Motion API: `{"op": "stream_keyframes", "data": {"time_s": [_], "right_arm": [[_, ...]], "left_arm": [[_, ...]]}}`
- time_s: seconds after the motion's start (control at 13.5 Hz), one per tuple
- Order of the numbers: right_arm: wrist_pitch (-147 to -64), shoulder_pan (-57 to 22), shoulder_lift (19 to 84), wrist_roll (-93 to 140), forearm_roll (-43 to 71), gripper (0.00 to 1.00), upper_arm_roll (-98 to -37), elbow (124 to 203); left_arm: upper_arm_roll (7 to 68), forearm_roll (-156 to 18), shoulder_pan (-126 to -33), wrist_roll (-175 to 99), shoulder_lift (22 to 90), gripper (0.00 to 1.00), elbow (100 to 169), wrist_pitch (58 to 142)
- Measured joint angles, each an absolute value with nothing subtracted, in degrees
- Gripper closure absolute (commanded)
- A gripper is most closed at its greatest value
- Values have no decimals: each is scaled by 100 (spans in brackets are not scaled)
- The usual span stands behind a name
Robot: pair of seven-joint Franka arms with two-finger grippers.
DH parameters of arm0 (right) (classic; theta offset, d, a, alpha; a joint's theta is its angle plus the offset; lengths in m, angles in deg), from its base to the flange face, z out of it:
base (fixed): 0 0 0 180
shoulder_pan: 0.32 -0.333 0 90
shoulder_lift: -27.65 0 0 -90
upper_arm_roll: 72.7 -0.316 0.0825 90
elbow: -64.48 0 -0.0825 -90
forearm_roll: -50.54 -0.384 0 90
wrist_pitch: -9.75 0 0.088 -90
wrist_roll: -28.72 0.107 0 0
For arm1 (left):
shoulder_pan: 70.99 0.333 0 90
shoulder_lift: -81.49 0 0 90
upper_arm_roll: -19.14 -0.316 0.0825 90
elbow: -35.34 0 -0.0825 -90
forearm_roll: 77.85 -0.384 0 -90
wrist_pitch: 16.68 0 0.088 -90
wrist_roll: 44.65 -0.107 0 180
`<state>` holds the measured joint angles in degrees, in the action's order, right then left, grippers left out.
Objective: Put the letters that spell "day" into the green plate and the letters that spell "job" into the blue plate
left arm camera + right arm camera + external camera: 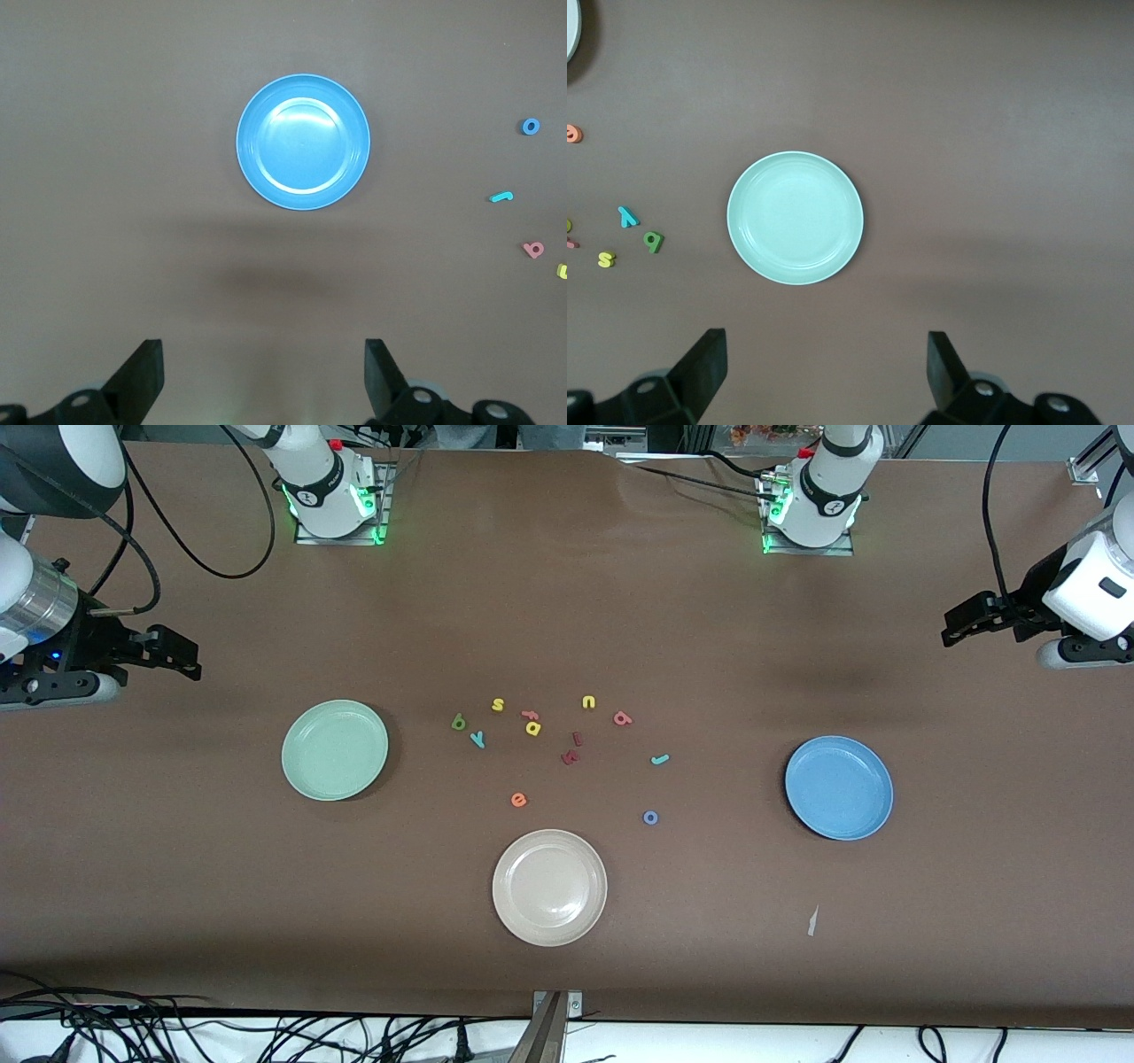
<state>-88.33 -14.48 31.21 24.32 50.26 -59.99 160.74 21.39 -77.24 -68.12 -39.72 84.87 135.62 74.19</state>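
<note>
The green plate (335, 749) (795, 218) lies toward the right arm's end, the blue plate (839, 787) (303, 142) toward the left arm's end. Between them are scattered the dark green d (459, 722) (653, 240), yellow a (532, 728), teal y (478, 739) (627, 216), teal j (659, 760) (502, 197), blue o (650, 817) (530, 127) and salmon b (623, 718) (533, 250). Both plates hold nothing. My right gripper (193, 662) (827, 350) hangs open over bare table at its end. My left gripper (948, 627) (264, 354) hangs open over its end, also holding nothing.
A beige plate (549, 887) sits nearest the front camera. Among the letters are a yellow s (498, 705), a yellow u (589, 702), an orange e (518, 800), a pink letter (530, 714) and two dark red letters (573, 748). A paper scrap (811, 921) lies near the blue plate.
</note>
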Motion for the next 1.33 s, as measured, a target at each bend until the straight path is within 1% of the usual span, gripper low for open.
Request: {"op": "stream_keyframes", "data": {"time_s": [0.59, 0.81, 1.33], "right_arm": [[-8877, -1448, 3123, 2432, 5005, 0, -5995, 16085], [-8906, -1447, 3101, 2411, 4759, 0, -5966, 16077], [-8867, -1443, 2880, 2394, 4699, 0, -5959, 16062]], "left_arm": [[2131, -7724, -6785, -3971, 8449, 0, 13562, 7346], [2109, -7724, -6771, -3971, 8422, 0, 13562, 7340], [2106, -7724, -6764, -3971, 8409, 0, 13562, 7302]]}}
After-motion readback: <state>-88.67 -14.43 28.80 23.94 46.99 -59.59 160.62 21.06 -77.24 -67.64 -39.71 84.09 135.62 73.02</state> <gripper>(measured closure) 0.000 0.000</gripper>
